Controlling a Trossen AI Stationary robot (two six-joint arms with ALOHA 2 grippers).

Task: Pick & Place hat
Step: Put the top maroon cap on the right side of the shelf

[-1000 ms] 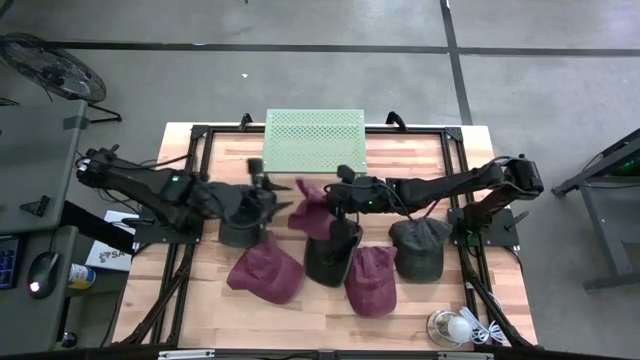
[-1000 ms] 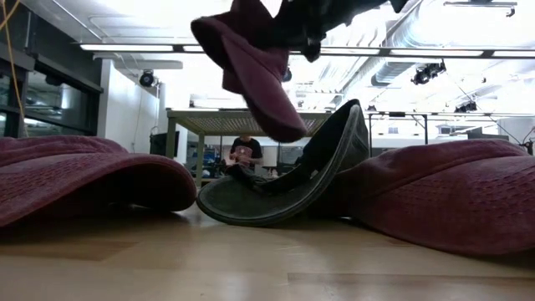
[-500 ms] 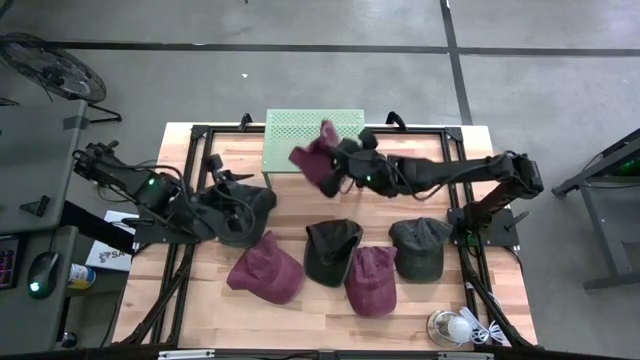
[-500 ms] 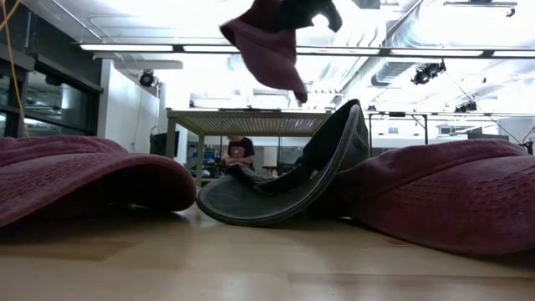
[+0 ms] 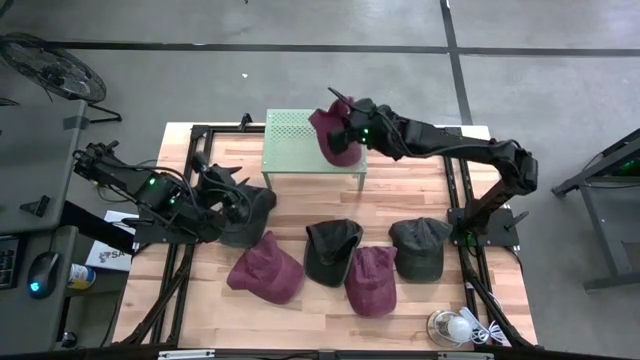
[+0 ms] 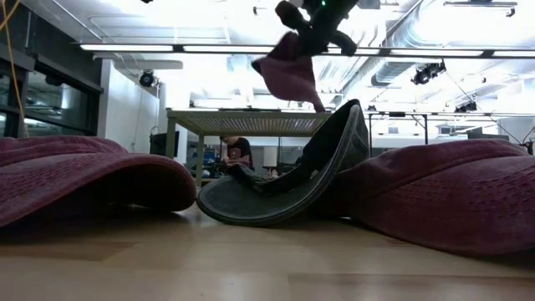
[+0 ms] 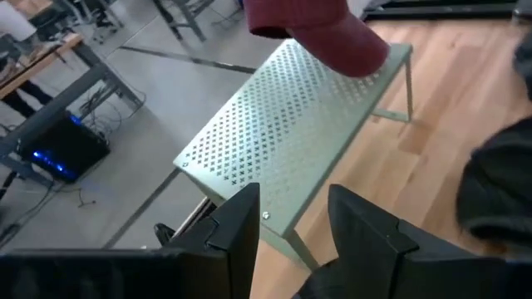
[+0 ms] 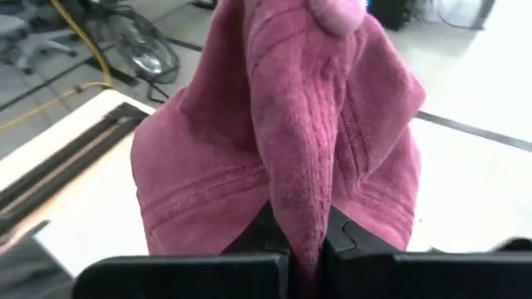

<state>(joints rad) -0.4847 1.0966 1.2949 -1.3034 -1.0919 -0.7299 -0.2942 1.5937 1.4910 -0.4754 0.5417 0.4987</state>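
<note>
Hanging from right gripper (image 5: pixel 352 133): maroon hat (image 5: pixel 334 136)

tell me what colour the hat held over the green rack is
Maroon hat, pinched in the right end effector; clearest in the right wrist view.

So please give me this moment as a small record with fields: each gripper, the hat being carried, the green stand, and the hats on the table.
right gripper: shut on the maroon hat, raised above the stand's right part
maroon hat: hangs from the right gripper, off the table
green perforated stand: at the table's far edge, nothing resting on it
left gripper: at the table's left side, facing the stand; a dark hat lies at it, a grip cannot be confirmed
hats on the wooden table: two maroon, two dark, in a row near the front
</note>
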